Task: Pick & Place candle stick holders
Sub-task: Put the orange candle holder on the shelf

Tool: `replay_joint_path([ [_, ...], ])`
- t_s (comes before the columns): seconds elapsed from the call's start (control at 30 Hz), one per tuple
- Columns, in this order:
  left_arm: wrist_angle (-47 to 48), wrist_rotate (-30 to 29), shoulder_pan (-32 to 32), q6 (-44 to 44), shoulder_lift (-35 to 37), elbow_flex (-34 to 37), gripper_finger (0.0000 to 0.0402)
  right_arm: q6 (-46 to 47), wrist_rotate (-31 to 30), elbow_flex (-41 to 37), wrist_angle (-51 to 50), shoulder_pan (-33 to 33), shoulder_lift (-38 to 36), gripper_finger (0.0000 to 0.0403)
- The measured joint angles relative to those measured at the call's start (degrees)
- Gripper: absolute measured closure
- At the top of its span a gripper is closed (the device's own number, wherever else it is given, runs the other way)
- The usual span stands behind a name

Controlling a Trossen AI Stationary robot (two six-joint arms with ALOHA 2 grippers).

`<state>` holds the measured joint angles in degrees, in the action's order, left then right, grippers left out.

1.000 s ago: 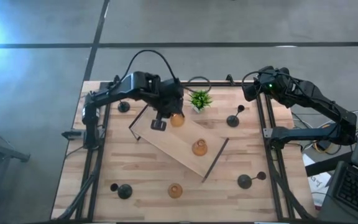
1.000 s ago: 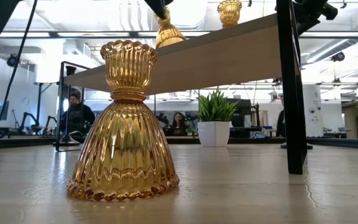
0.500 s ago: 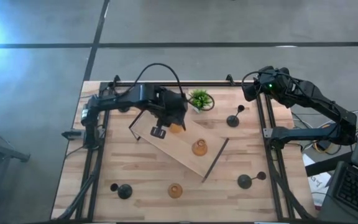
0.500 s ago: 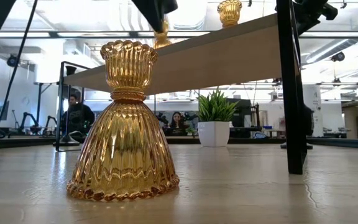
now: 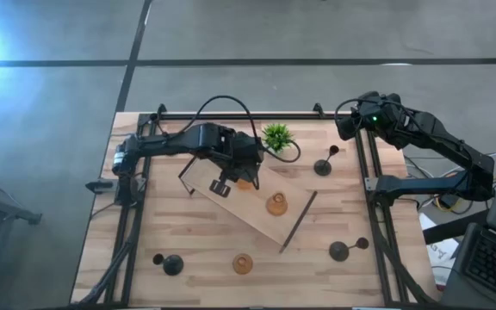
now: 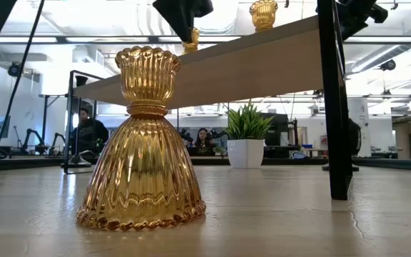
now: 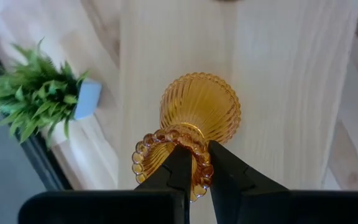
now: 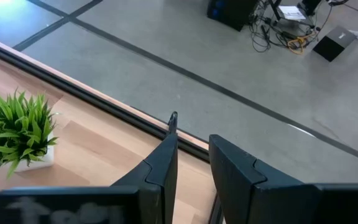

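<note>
The left gripper (image 7: 194, 165) was over the far left part of the wooden tray (image 5: 231, 203), its jaws clamped on the beaded rim of an amber holder (image 7: 194, 118). In the left wrist view this held holder hung upright just above or on the pale tray boards; whether its base touched the wood could not be told. From above, only a sliver of the same amber holder (image 5: 244, 182) showed beside the dark gripper (image 5: 235, 176).

A second amber holder (image 5: 275, 204) stood on the tray, toward its right end, well apart from the held one. The third amber holder (image 5: 243, 263) stood on the counter (image 5: 196, 237) near the front edge, close before the low camera, where it filled the view (image 6: 143, 143).

Four black holders were spread over the counter: one at the near left (image 5: 171, 264), one at the near right (image 5: 341, 251), one at the far right (image 5: 323, 166) and one at the far left, mostly hidden under the left arm (image 5: 173, 147).

The small green plant (image 5: 276, 137) stood at the far edge, behind the middle of the tray's long far side.

The right gripper (image 8: 191, 165) waited at the far right corner of the counter, its jaws a little apart and holding nothing.
</note>
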<state>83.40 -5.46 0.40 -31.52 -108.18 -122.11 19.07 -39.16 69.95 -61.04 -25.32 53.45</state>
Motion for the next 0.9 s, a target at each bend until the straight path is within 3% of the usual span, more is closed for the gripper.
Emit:
replay_joint_path([
  [0.63,-1.35,1.65,-1.11,-3.22,-0.01,1.52,0.0365,-0.02,0.02,0.00,0.02,0.02,0.00,0.0324],
  [0.9,-2.15,1.44,-1.15,-3.96,-0.04,1.52,0.0297,-0.02,0.02,0.00,0.02,0.02,0.00,0.0310],
])
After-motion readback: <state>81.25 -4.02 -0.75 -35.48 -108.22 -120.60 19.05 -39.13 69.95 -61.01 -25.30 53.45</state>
